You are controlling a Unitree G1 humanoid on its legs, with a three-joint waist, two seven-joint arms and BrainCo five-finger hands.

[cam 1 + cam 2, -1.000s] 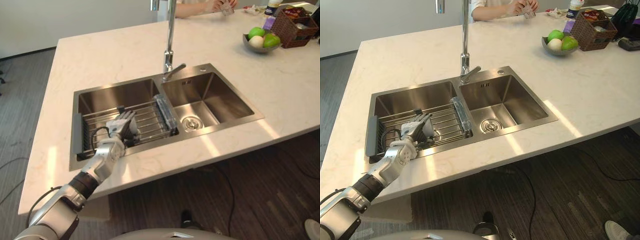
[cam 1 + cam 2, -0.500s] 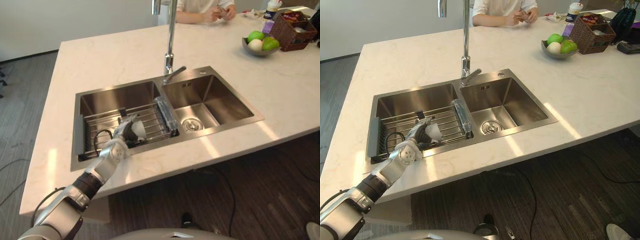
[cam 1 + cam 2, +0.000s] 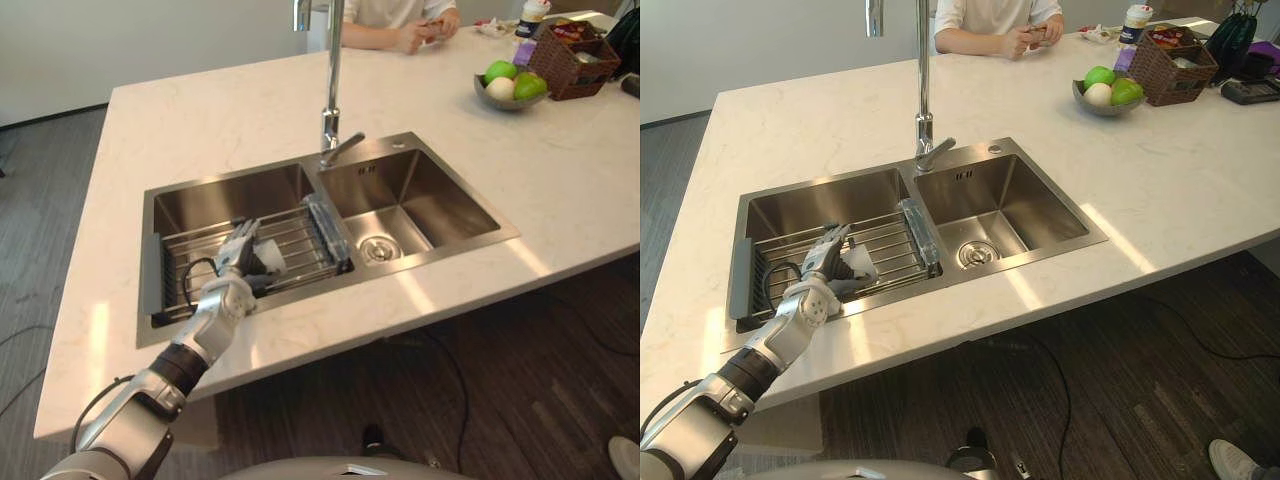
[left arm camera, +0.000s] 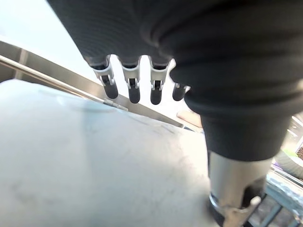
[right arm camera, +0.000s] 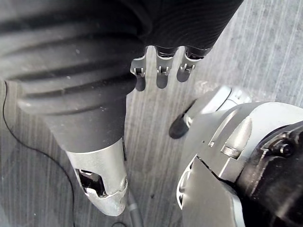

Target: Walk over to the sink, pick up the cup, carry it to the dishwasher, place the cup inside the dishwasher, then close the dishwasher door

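Observation:
A whitish translucent cup (image 3: pixel 269 257) lies on its side over the wire rack (image 3: pixel 302 233) in the left basin of the steel double sink (image 3: pixel 425 195). My left hand (image 3: pixel 233 270) reaches in from the counter's front edge, with its fingers (image 4: pixel 132 81) open beside the cup (image 4: pixel 85 161). The cup's open end points toward the divider between the basins. My right hand (image 5: pixel 161 64) hangs over the grey floor, fingers relaxed and holding nothing.
A tall faucet (image 3: pixel 330 90) rises behind the divider. The pale stone counter (image 3: pixel 200 120) surrounds the sink. At the far right stand a fruit bowl (image 3: pixel 508 88) and a brown basket (image 3: pixel 575 45). A person (image 3: pixel 400 15) sits at the far side.
My left hand has moved a little at the cup, which now shows beside the fingers instead of under them. The whole picture has shifted a little as the camera moved.

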